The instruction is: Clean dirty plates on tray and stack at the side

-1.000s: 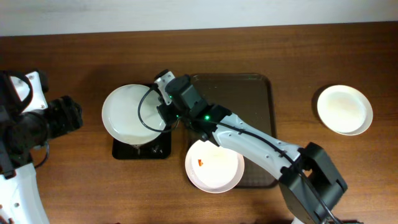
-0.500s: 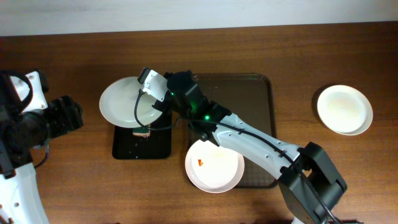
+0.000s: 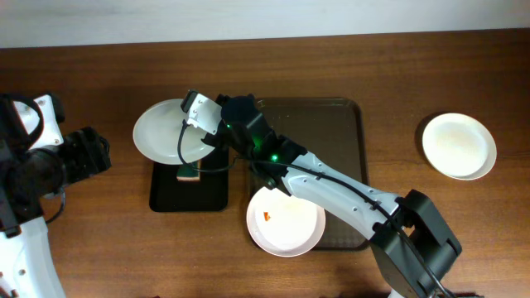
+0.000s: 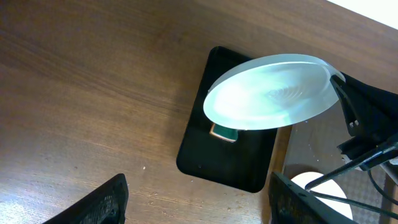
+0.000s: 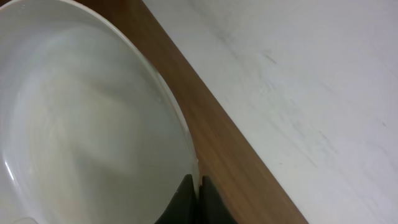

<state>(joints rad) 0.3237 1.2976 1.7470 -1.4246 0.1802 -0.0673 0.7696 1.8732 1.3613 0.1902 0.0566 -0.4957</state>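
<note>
The right fingers [image 5: 182, 202] pinch 1 white plate [image 3: 161, 132] by its rim, held above the black tray [image 3: 166, 199] (a sponge [image 3: 190, 174] lies beneath); the left fingers [image 4: 106, 200] hang spread, empty.

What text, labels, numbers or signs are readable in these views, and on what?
No readable text in any view.
Held plate in the right gripper, smeared plate, plate at the right: plain white, no print.
Brown tray, black tray, sponge: no labels.
Right arm: only a green light, no lettering visible.
</note>
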